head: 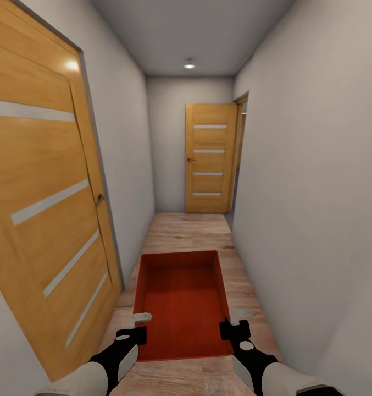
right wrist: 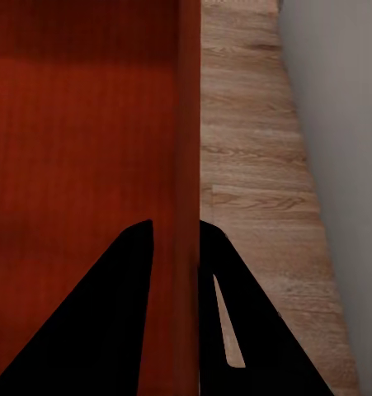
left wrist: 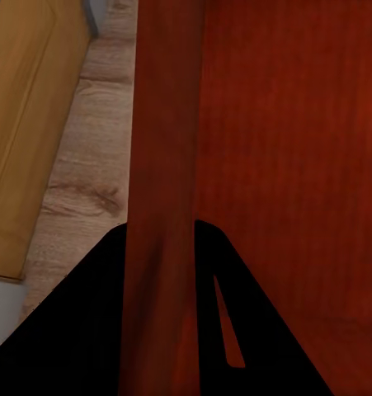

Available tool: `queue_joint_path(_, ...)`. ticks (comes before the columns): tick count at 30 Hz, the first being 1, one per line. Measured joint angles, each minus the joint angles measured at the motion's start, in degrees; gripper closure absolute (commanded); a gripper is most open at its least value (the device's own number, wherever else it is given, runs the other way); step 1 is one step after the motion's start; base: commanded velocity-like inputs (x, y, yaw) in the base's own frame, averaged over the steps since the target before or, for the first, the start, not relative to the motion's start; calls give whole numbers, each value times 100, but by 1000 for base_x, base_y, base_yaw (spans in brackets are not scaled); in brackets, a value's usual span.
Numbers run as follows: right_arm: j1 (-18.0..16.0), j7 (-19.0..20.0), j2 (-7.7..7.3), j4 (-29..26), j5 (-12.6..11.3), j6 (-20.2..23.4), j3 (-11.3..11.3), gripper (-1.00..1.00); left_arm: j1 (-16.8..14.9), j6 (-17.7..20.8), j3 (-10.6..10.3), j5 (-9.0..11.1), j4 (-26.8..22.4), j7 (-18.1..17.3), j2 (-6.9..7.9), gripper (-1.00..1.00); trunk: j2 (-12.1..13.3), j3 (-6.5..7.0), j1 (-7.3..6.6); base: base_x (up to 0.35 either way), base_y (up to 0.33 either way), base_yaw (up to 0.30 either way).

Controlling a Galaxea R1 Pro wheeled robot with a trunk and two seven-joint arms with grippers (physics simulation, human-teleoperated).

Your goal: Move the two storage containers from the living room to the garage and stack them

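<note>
One orange-red open-top storage container [head: 180, 297] hangs in front of me above the pale wood-plank floor [head: 188, 231] of a narrow hallway. My left gripper [head: 139, 328] is shut on its left side wall, my right gripper [head: 232, 325] on its right side wall. The left wrist view has that wall [left wrist: 165, 148] pinched between the black fingers [left wrist: 78, 330] of the left gripper [left wrist: 161, 227]. In the right wrist view the right wall [right wrist: 190, 148] runs between the dark fingers [right wrist: 111, 330] of the right gripper [right wrist: 176, 224]. The second container, the living room and the garage are out of view.
A wooden door [head: 43, 192] with pale stripes stands close on my left. Another such door [head: 209, 159] stands open against the far end wall of the hallway, with an open doorway [head: 242, 148] beside it. Grey-white walls [head: 312, 192] press in on both sides.
</note>
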Motion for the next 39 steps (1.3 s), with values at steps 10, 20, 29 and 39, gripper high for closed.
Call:
queue_joint_path(10, 0, 2, -2, -1, 9, 2, -5, 100, 0, 0, -7, 8, 0, 5, -2, 100, 0, 0, 0, 322, 0, 0)
queue_joint_path(20, 0, 1, -2, -1, 7, 2, -5, 100, 0, 0, -9, 10, 0, 6, -2, 100, 0, 0, 0, 322, 0, 0)
queue_joint_path(29, 0, 1, -1, 0, 5, 1, -3, 100, 0, 0, -7, 8, 0, 4, -1, 100, 0, 0, 0, 322, 0, 0)
queue_joint_path(39, 0, 1, -1, -1, 6, 2, -4, 100, 0, 0, -7, 8, 0, 5, -1, 100, 0, 0, 0, 322, 0, 0)
